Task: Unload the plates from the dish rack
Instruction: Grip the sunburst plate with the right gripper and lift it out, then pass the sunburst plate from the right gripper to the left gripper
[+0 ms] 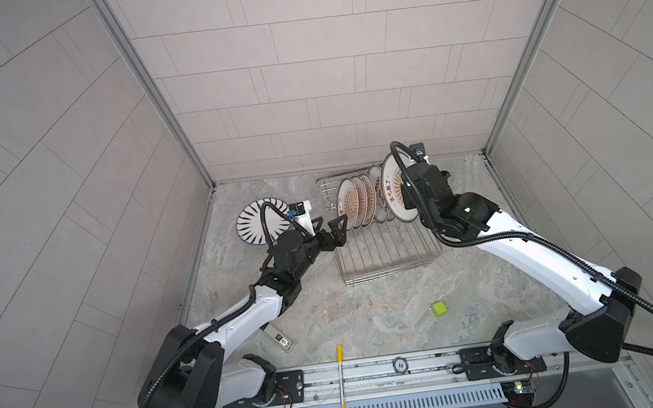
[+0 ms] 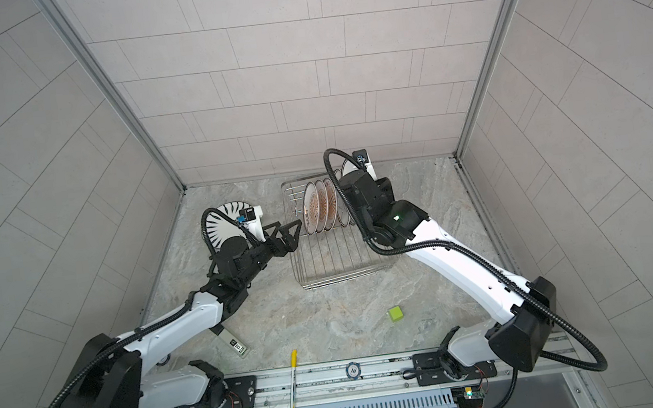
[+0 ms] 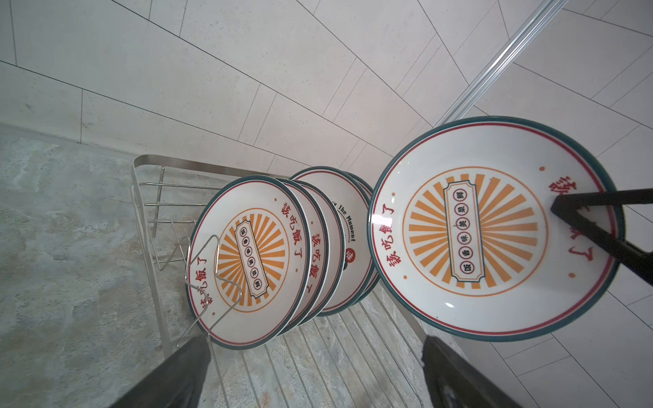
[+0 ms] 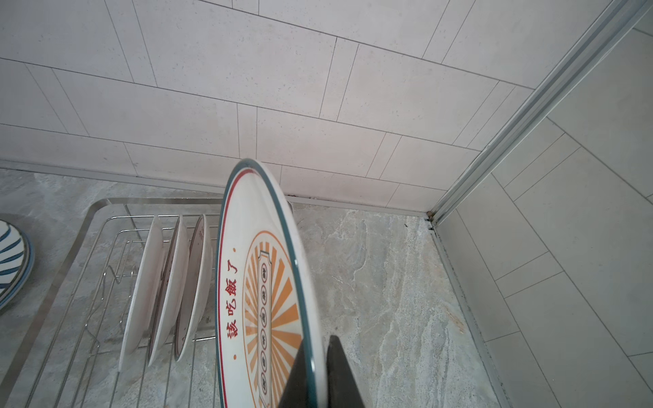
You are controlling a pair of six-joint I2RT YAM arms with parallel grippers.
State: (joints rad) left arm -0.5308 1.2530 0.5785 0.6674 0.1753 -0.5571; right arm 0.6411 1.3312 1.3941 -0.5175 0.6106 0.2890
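Right tool (image 4: 317,348) pinches the sunburst plate (image 4: 247,268) edge-on, left tool (image 1: 333,227) gaping; that thin rim grip might slip.

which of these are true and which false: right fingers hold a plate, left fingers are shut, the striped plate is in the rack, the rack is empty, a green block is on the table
1. The right fingers hold a sunburst plate by its rim. True.
2. The left fingers are shut. False: they stand wide open, holding nothing.
3. The striped plate stands in the dish rack. False: it lies on the table, left of the rack in both top views.
4. The rack is empty. False: several plates stand upright in it.
5. A green block sits on the table. True.
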